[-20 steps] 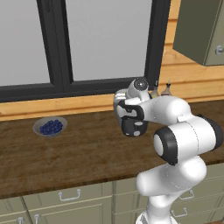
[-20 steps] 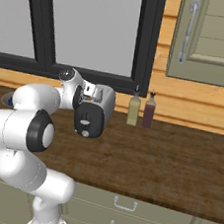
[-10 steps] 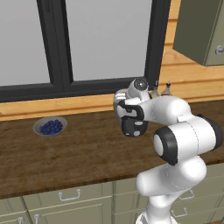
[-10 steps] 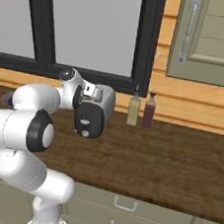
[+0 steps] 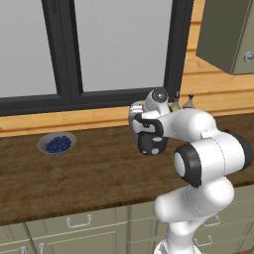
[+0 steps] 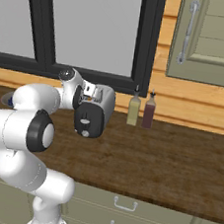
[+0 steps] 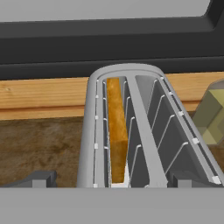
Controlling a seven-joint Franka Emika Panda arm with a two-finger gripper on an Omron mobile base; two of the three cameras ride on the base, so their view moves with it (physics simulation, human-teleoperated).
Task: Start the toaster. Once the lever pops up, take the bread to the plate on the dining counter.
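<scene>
Kitchen bench with the arm bent over the toaster [image 6: 95,113] — seen from both base cameras and from the hand.

I read the toaster as standing on the dark wooden bench [image 6: 177,162], close under the window [image 5: 119,44], its black end panel turned toward the room. On that panel I can pick out the round dial, but the lever is too small for me to place with confidence, so I cannot say whether it is up or pressed down.

In the hand view the toaster [image 7: 131,131] lies directly below the camera. The bread [image 7: 116,131] stands on edge in the slot on the left of that view; the other slot holds only its wire guides. The slice's top edge sits about level with the slot rim.

The gripper [image 7: 109,180] hovers just above the toaster's near end. Its two dark fingertips [image 7: 37,179] stand wide apart, one to each side of the bread's slot, and hold nothing.

Two bottles [image 6: 141,107] stand just beside the toaster, toward the cabinet [image 6: 212,37]; a small bowl of blue berries [image 5: 57,144] sits well apart on the other side.

My judgement of progress: early. The bread is not yet lifted out, and whether toasting has been started cannot be settled here. Extraction and the carry to the plate all remain.
</scene>
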